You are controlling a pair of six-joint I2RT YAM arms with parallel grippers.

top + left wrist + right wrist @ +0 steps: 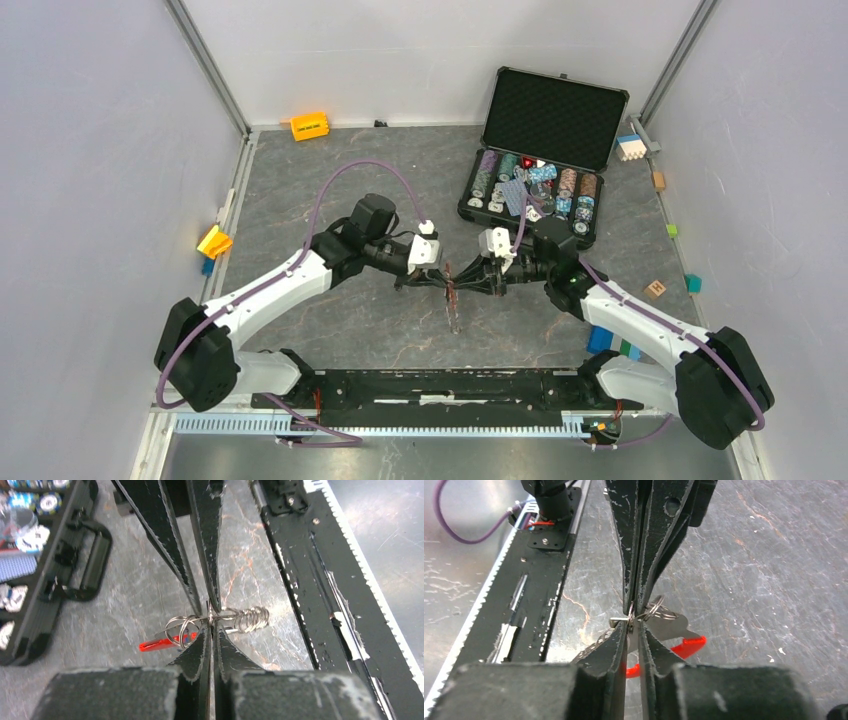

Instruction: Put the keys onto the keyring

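Mid-threading, held well above desk (pixel 350 330) centre: L pincer (pixel 211 630) clenched on keyring (pixel 252 617) wire, red fob (pixel 155 644) dangling; R pincer (pixel 634 630) tips near-shut beside key (pixel 669 625), grip can't tell; next prob calls for feeding key eye onto ring w/o dropping either.

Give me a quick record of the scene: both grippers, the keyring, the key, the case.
left gripper: shut on the keyring
right gripper: tips meet the left's at the ring; grip unclear
keyring: held between the grippers over the table, red fob attached
key: silver, beside the rings
case: open, far right
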